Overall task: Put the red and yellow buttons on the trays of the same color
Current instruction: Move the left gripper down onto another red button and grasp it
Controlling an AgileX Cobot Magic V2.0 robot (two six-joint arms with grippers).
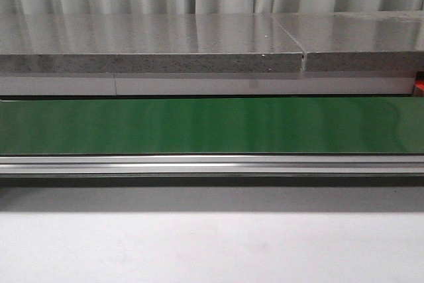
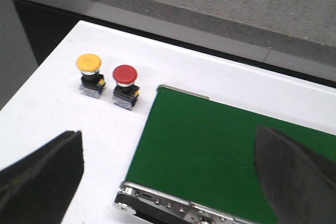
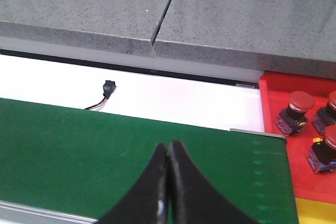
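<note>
In the left wrist view a yellow button (image 2: 88,64) and a red button (image 2: 125,75) stand upright side by side on the white table beside the end of the green belt (image 2: 220,150). My left gripper (image 2: 168,174) hangs open above the belt's end, apart from both buttons, nothing between its fingers. In the right wrist view my right gripper (image 3: 168,148) is shut and empty over the belt (image 3: 105,145). A red tray (image 3: 273,103) past the belt's end holds three red buttons (image 3: 301,103). A strip of yellow tray (image 3: 315,211) shows beside it. No gripper shows in the front view.
A grey stone shelf (image 1: 199,44) runs behind the green belt (image 1: 212,127), with an aluminium rail (image 1: 212,162) along the belt's front. A small black connector with wires (image 3: 107,88) lies on the white surface behind the belt.
</note>
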